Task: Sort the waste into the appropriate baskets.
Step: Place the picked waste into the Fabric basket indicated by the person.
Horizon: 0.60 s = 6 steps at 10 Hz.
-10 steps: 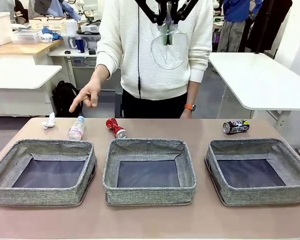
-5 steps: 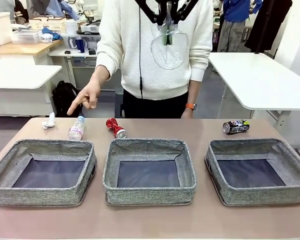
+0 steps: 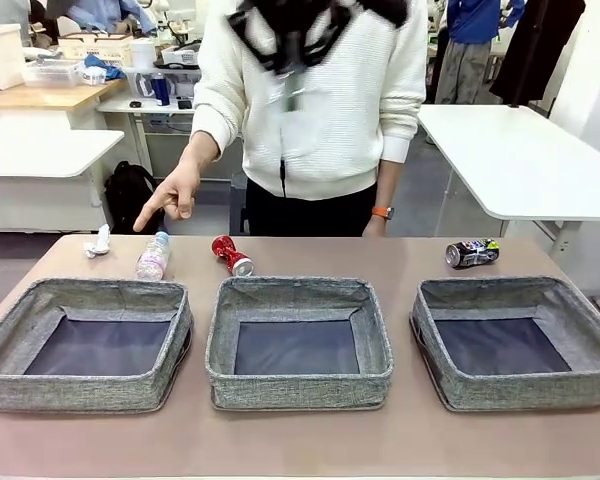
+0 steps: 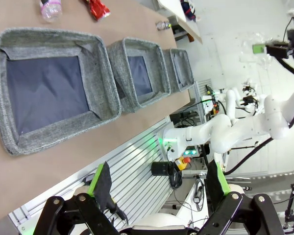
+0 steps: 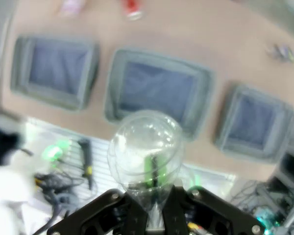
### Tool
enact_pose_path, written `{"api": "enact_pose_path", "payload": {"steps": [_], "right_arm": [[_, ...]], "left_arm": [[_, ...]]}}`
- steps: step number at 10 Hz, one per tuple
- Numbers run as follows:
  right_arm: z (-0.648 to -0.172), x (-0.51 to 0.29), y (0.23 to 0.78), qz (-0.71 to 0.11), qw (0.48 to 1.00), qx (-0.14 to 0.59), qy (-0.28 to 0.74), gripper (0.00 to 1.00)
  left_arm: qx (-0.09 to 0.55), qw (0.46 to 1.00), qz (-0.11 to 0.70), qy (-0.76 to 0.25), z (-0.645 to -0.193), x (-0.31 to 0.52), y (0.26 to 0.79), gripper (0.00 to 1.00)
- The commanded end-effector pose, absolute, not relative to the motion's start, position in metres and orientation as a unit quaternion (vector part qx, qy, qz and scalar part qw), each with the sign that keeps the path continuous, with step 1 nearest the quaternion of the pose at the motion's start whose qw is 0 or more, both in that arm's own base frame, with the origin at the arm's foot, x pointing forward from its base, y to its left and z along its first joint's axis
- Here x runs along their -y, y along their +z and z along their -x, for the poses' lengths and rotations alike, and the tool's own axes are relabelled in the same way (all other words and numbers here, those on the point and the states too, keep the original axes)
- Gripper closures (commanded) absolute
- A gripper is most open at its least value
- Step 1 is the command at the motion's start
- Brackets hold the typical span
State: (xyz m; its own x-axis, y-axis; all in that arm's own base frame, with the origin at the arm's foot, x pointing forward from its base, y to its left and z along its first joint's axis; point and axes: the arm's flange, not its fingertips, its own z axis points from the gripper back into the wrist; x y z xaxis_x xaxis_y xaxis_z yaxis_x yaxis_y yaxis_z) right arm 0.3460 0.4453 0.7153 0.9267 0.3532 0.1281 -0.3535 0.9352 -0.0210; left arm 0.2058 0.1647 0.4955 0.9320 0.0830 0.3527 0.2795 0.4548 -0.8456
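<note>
High above the counter (image 3: 400, 262), my right claw (image 5: 152, 172) clamps the clear plastic cup (image 5: 146, 144); my left claw (image 4: 159, 182) gapes empty. Carry step: next I'd lower over the proper grey woven fabric basket (image 3: 298, 292) and release.

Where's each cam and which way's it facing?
Right wrist: high over the brown table, looking down on three grey woven fabric baskets; own right gripper shut on clear plastic cup.
Left wrist: off the table's near-left corner, looking along the basket row; own left gripper open, a white arm beyond.
Front: robot's side, facing the person across the table; right gripper blurred at top.
Shared: all show the baskets and crushed red can.
</note>
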Motion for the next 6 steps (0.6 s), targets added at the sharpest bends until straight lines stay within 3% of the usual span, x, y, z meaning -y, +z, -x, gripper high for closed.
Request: {"api": "enact_pose_path", "payload": {"steps": [1,3,4,5,6], "right_arm": [[-0.355,-0.545,0.673,-0.065,0.923,0.055,0.376,0.99],[-0.324,-0.615,0.628,-0.102,0.845,0.040,0.523,0.99],[-0.324,-0.602,0.632,-0.060,0.848,0.047,0.524,0.99],[-0.308,-0.601,0.607,-0.089,0.908,0.050,0.407,0.99],[-0.298,-0.620,0.590,-0.091,0.877,0.040,0.471,0.99]], "left_arm": [[0.185,0.829,0.524,-0.066,-0.206,-0.163,0.498,0.00],[0.185,0.829,0.524,-0.066,-0.206,-0.163,0.498,0.00],[0.185,0.829,0.524,-0.066,-0.206,-0.163,0.498,0.00],[0.185,0.829,0.524,-0.066,-0.206,-0.163,0.498,0.00],[0.185,0.829,0.524,-0.066,-0.206,-0.163,0.498,0.00]]}}
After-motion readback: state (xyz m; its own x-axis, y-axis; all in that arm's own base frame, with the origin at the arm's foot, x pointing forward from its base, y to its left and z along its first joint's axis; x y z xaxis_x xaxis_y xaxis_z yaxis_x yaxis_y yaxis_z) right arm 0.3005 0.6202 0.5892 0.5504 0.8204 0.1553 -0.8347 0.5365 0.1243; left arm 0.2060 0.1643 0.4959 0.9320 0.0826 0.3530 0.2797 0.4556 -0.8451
